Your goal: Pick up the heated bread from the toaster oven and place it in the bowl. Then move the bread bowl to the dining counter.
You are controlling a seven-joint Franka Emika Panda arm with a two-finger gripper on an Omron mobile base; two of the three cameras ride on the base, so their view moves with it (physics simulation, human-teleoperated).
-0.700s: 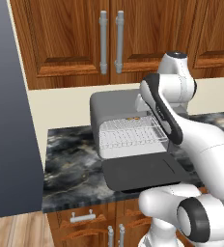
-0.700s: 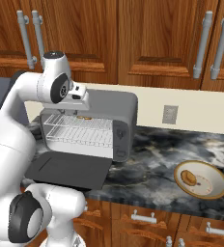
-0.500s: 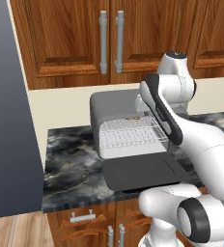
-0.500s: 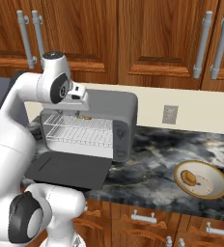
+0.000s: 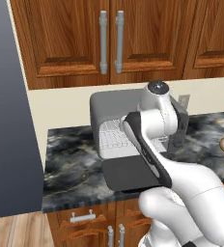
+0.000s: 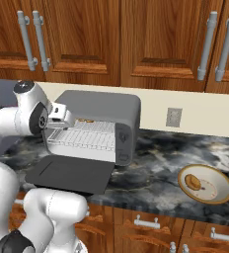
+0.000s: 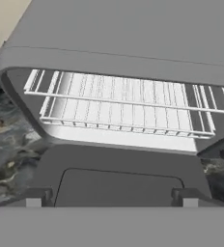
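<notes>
Reaching into the boxy grey toaster oven with rounded corners is the step we judge to be in hand, and we should do it slowly. Our claw hangs in front of the opening, above the flat dark grey drop-down door that lies open, and its two dark tips stand wide apart with nothing between them. The small golden-brown bread piece sits far back on the white wire rack, near the rear wall; from the hand view we cannot see it. One bread piece already lies in the shallow round beige-tan bowl, which stands well apart to the right on the dark marbled counter. We should go in level, low under the oven roof but without scraping the wires, and close only when both tips are around the bread.
</notes>
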